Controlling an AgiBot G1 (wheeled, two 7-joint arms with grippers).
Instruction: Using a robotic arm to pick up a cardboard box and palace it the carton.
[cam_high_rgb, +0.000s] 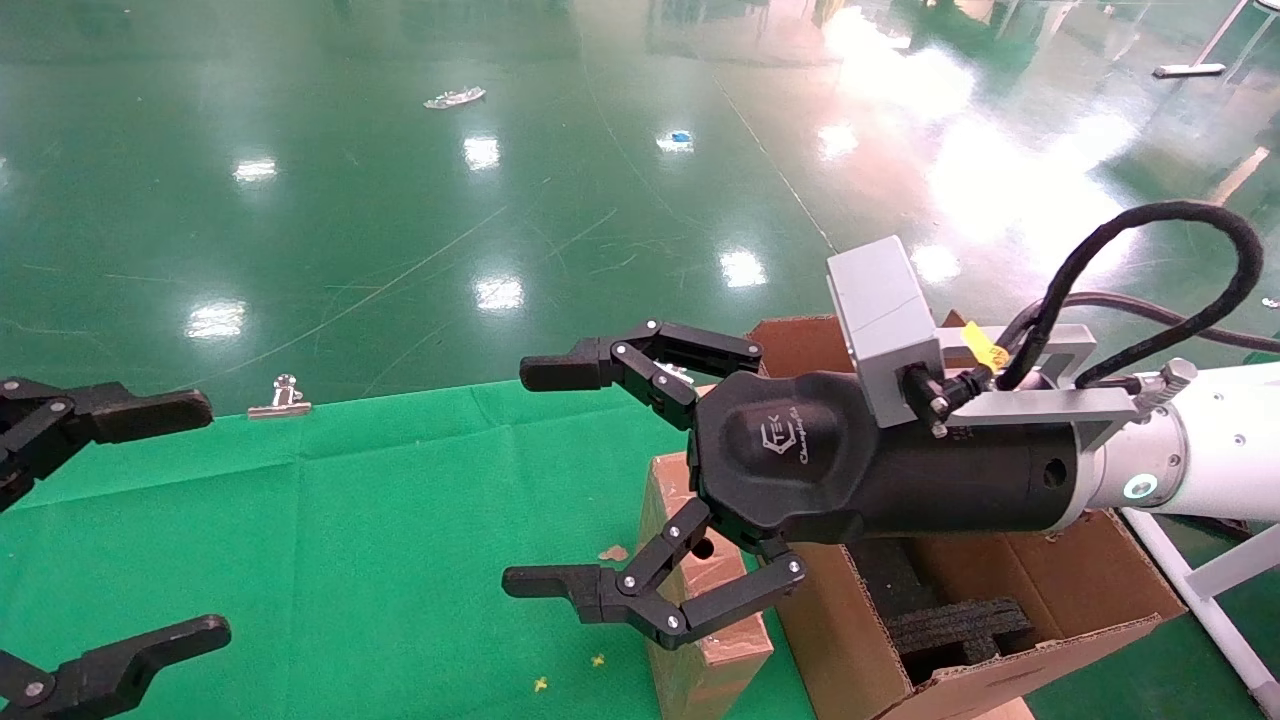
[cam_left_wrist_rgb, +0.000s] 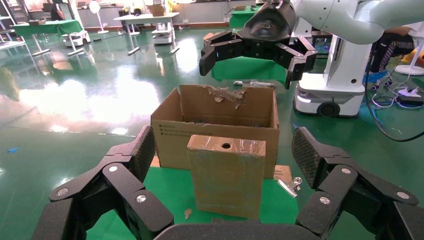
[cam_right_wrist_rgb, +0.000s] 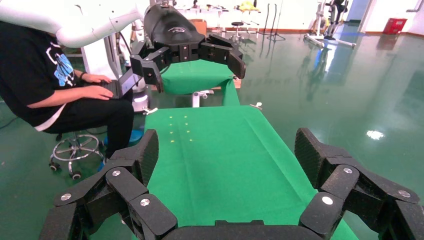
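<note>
Green cloth (cam_high_rgb: 350, 520) covers our table, above a glossy green floor (cam_high_rgb: 400, 200). Our right gripper (cam_high_rgb: 560, 480), on the robotic arm (cam_high_rgb: 1200, 450), hangs spread wide and empty above the cardboard box (cam_left_wrist_rgb: 227, 172). That box stands upright on the cloth, just beside the carton (cam_left_wrist_rgb: 215, 125) at the table's right end. Our left gripper (cam_high_rgb: 180, 520) hovers released at the left edge, well apart.

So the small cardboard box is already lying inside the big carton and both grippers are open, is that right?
Not quite. The cardboard box is not inside the carton; it stands upright on the green cloth beside it, as the left wrist view shows. The rest holds: the right gripper and the left gripper are both open.
</note>
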